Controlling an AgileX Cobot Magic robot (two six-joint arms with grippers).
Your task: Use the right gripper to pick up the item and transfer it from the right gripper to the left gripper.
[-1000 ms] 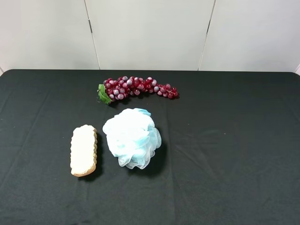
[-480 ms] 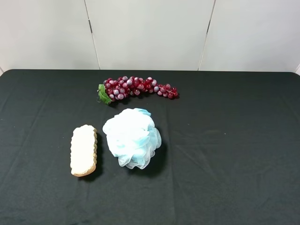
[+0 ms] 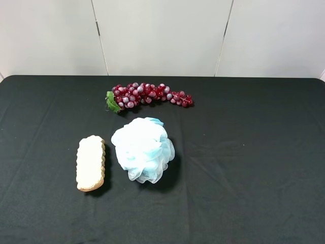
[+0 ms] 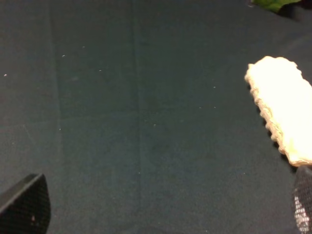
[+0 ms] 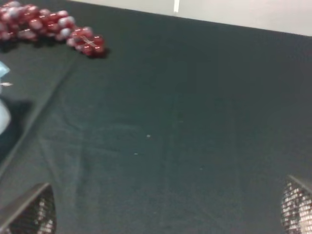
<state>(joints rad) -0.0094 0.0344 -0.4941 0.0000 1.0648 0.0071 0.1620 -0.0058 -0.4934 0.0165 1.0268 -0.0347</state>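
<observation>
Exterior high view: bread loaf (image 3: 91, 163) flat on black tabletop (image 3: 244, 152), pale side up, at 9 o'clock of bath pouf (image 3: 143, 149); grape bunch (image 3: 147, 95) at pouf's 12 o'clock. Left pincer (image 4: 161, 204) wide open, empty, loaf near one fingertip. Right pincer (image 5: 168, 207) wide open, empty, over bare cloth.

Black-clothed table (image 3: 264, 168) — white panelled wall (image 3: 162, 35) behind.
</observation>
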